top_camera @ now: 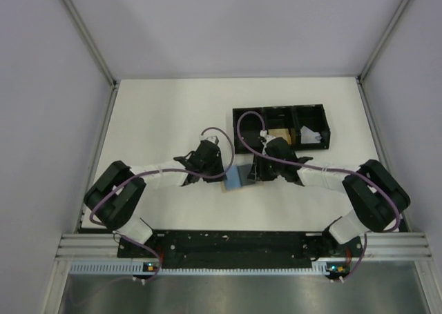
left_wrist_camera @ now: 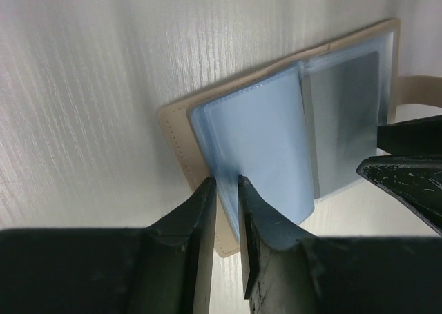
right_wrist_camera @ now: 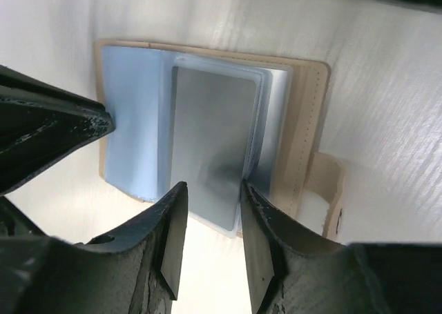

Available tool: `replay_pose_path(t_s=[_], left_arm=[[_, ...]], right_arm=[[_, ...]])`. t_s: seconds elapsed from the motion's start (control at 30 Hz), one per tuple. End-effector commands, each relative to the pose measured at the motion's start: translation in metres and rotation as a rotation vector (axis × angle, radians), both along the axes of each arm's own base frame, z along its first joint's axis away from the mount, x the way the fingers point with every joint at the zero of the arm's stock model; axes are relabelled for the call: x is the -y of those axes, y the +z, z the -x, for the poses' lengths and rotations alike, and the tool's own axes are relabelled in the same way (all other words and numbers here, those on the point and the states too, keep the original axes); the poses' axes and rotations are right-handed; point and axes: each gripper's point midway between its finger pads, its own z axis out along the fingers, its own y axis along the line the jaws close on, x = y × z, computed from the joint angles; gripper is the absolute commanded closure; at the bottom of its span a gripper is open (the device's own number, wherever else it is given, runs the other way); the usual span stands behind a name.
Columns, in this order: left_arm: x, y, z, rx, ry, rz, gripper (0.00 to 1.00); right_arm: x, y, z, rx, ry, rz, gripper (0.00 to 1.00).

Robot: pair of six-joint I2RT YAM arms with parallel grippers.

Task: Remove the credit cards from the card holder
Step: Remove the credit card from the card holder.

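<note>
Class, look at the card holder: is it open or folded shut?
Open. The card holder lies spread, both blue-grey inner panels facing up, with a grey card showing in one.

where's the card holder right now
In the top view, the card holder lies open on the table near its middle, between the left gripper and the right gripper, just on the near side of the black tray.
</note>
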Motion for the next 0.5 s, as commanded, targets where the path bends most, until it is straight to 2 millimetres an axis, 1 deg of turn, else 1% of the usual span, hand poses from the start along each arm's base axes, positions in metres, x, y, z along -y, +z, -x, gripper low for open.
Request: replay_pose_path(t_s=[0.0,0.03,0.13,0.23,0.33,0.37,0.47], left_arm=[[-0.013,-0.018,0.024,-0.059,-0.027,-0.055,0.78],[-0.014,-0.016,0.023,-0.053,-0.026,-0.055,0.78],[-0.014,-0.012,0.022,-0.04,-0.021,-0.049,0.79],[-0.016,-0.004,0.021,-0.018,-0.008,-0.035,0.79],[-0.016,0.012,0.021,0.014,0.012,0.004,0.77],[-0.019,0.017,0.016,0.045,0.038,0.002,0.76],[-0.02,0.038,0.013,0.095,0.072,0.054,0.73]], right_arm=[[-0.035,0.044,0.012,0.021,0.093,-0.195,0.66],[-0.038,0.051,0.01,0.034,0.101,-0.218,0.67],[-0.045,0.06,0.011,0.035,0.119,-0.256,0.76],[-0.05,0.067,0.013,0.036,0.132,-0.284,0.8],[-0.049,0.067,0.012,0.039,0.128,-0.279,0.82],[-0.048,0.065,0.012,0.038,0.125,-0.27,0.82],[-0.045,0.058,0.011,0.041,0.125,-0.241,0.82]])
